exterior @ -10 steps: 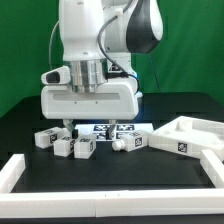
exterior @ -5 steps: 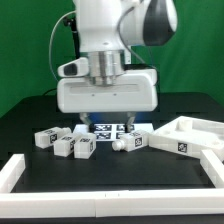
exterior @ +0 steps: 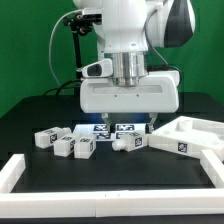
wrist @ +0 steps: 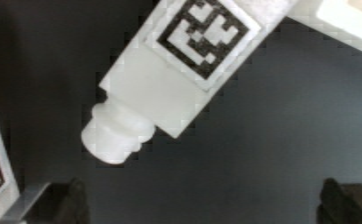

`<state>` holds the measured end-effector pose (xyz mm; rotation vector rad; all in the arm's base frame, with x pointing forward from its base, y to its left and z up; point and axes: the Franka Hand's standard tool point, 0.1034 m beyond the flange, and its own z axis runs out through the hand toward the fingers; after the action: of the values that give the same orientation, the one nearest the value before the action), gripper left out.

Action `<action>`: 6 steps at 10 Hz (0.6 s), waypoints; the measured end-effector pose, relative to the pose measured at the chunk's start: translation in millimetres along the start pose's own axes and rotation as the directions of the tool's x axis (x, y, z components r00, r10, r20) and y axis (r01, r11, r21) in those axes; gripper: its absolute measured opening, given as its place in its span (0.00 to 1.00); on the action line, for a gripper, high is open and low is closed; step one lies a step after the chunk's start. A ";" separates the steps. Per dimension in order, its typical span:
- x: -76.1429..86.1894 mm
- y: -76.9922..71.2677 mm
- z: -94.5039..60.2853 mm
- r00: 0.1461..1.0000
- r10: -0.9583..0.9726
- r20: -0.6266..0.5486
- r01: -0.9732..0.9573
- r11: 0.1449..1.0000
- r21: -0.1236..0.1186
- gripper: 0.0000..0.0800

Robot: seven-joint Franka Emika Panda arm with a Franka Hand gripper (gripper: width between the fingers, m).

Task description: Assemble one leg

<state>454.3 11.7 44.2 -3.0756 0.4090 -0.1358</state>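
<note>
My gripper hangs wide open near the leg. It lies skewed beyond my fingers, so dropping straight down probably lands beside it instead of gripping it.

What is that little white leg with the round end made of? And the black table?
The leg looks like hard white plastic: smooth, even, rounded ridges at its end. The table looks matte black, maybe cloth or a mat; I cannot tell which.

White tagged leg lies on its side.
</note>
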 end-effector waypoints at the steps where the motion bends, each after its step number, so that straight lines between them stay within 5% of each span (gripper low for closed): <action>1: -8.8 -19.2 0.8 0.997 -0.076 -0.002 0.076 0.997 -0.007 0.81; 4: -20.1 -65.4 -11.3 0.977 -0.211 -0.019 0.211 0.977 0.005 0.81; 6: -20.0 -63.9 -9.9 0.977 -0.211 -0.018 0.211 0.977 0.004 0.81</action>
<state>450.7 78.3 55.4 -3.1059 0.0807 -0.1692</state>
